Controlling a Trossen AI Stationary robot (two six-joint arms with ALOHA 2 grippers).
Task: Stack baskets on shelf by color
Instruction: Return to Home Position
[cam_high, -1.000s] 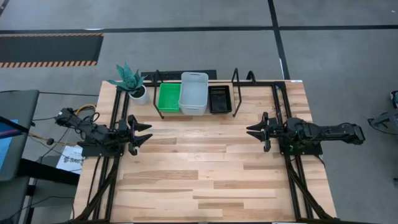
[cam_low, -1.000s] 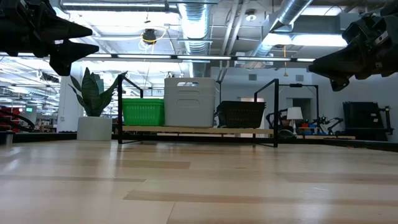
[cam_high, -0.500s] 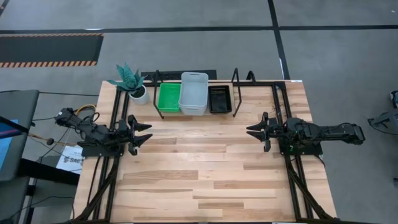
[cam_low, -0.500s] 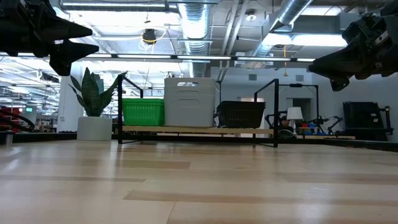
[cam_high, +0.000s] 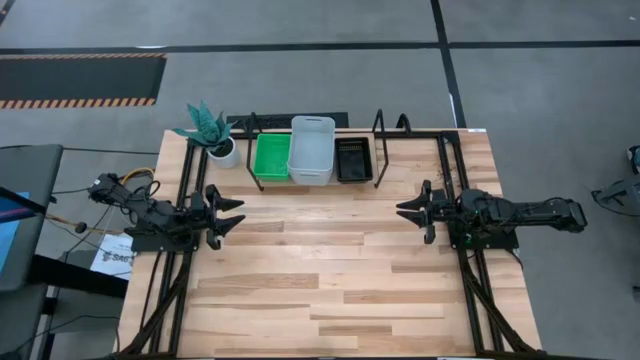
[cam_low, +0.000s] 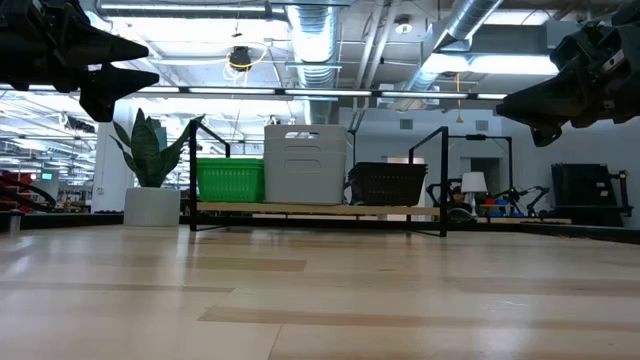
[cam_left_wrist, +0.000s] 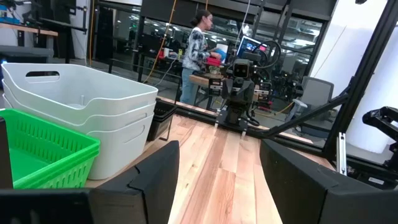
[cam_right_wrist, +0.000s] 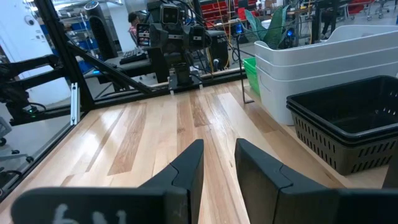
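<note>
Three stacks of baskets stand side by side on the shelf (cam_low: 320, 209) at the table's far edge: green (cam_high: 271, 157) at the left, white (cam_high: 311, 150) in the middle, black (cam_high: 354, 160) at the right, each resting on its base. My left gripper (cam_high: 238, 212) hovers level over the table's left side, open and with nothing between its fingers (cam_left_wrist: 155, 180). My right gripper (cam_high: 400, 211) hovers level over the right side, facing the left one. A narrow gap shows between its fingers (cam_right_wrist: 186, 168), and nothing is in it.
A potted plant (cam_high: 222, 150) in a white pot stands left of the shelf at the far left corner. The shelf's black upright end loops (cam_high: 380, 130) rise beside the stacks. Bare wooden tabletop (cam_high: 320, 270) lies between and in front of both arms. A person (cam_left_wrist: 196, 56) stands in the room beyond.
</note>
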